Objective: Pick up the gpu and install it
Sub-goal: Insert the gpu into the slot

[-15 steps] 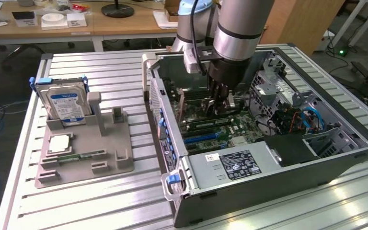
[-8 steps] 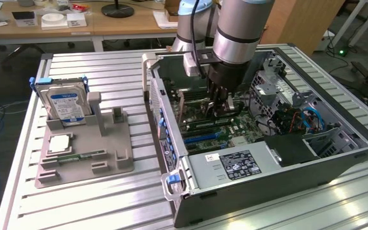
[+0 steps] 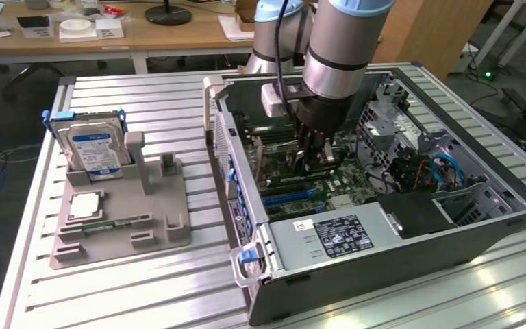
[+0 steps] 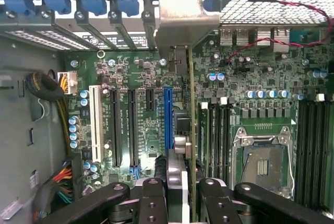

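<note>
Brightly and evenly lit from overhead in the exterior view. Glaring white off the slatted surface (image 3: 482, 277) at four o'clock. Darker inside the computer case (image 3: 382, 274), shaded beneath the arm (image 3: 336, 62) near centre. In the wrist view, blown out to white on the metal bracket of the gpu (image 4: 180, 31) and along the case edge behind it. Dim around the cables (image 4: 57, 182). Soft and nearly black on the pincer (image 4: 183, 187) links nearest the lens.
</note>
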Controlling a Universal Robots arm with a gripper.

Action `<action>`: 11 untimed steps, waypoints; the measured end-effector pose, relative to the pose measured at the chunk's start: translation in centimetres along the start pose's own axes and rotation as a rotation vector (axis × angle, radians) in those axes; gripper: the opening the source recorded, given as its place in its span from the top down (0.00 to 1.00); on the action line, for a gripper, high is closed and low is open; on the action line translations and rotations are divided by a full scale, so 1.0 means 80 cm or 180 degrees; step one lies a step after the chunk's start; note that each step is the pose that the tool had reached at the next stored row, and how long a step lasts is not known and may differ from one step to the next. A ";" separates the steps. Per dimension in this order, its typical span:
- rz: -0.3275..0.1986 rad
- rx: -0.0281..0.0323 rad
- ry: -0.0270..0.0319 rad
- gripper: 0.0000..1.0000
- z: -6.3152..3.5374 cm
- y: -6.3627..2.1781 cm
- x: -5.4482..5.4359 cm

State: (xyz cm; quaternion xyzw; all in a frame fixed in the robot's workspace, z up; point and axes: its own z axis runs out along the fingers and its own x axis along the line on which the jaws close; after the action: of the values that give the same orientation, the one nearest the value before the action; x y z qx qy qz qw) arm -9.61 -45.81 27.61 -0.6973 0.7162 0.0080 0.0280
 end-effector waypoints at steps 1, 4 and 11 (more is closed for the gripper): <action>-0.0001 0.0000 0.0001 0.71 0.000 0.000 0.000; -0.0001 0.0000 0.0000 0.71 0.000 0.000 0.000; -0.0001 0.0000 -0.0001 0.71 0.002 0.001 0.002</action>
State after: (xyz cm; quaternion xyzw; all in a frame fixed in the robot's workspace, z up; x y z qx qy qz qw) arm -9.72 -45.96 27.40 -0.6974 0.7161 0.0081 0.0281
